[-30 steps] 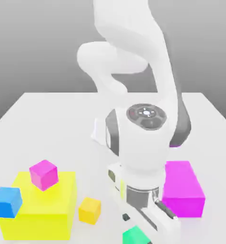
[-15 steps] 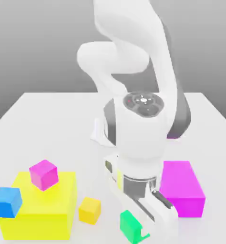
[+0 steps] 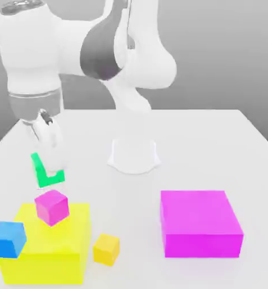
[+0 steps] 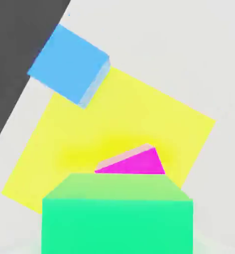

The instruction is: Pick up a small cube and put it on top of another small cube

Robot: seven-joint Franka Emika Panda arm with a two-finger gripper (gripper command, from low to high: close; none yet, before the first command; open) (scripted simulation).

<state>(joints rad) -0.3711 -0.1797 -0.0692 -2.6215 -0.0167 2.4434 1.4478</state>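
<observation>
The carry step is under way: the hand (image 3: pixel 46 151), at the left of the exterior view, is clamped on the small plain green cube (image 3: pixel 46 172), held in the air just above the small plain magenta cube (image 3: pixel 51 206). That magenta cube sits on the large flat yellow block (image 3: pixel 74 240) at lower left. Next, I judge, the green cube must be centred over the magenta one, squared with it, lowered until they touch, and only then released.
</observation>
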